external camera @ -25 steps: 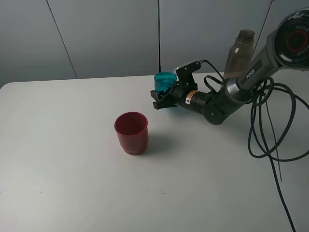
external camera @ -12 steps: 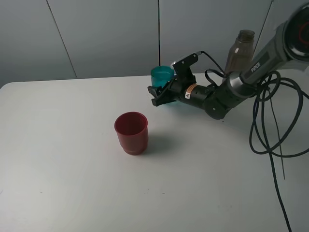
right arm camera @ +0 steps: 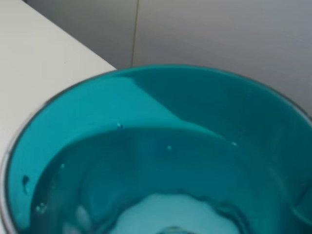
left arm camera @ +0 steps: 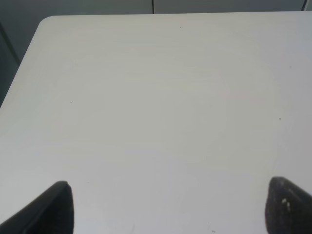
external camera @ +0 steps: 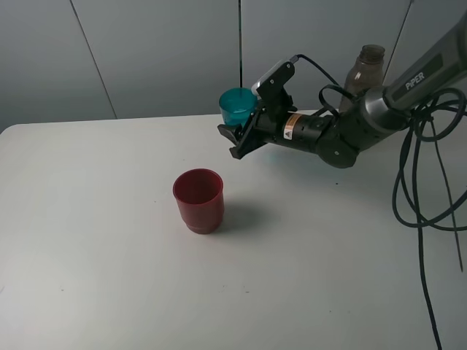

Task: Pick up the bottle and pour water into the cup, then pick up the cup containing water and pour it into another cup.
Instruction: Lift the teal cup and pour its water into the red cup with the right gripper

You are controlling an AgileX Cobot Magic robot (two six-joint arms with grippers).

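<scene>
Now right end effector (external camera: 235, 140) clamps teal cup (external camera: 237, 108) aloft; red cup (external camera: 198, 200) near; left end effector (left arm camera: 171, 208) wide, empty.

- Exterior: soft, even light; red cup (external camera: 198, 200) throws faint shadow rightward.
- Left wrist: table (left arm camera: 161, 97) washed pale.
- Right wrist: teal cup (right arm camera: 161, 161) close, soft-focused.

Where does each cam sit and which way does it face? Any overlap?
Exterior high: mounted high, looking down across the table toward the grey wall; shows the right arm, the right gripper holding the cup, plus red cup and bottle.
Left wrist: on the left arm, facing bare table; only the left gripper shows, two dark fingertips wide apart.
Right wrist: on the right arm, looking close into the cup with water; no gripper part clearly visible.
Shared: exterior and right wrist both see the cup; all see the table.
</scene>
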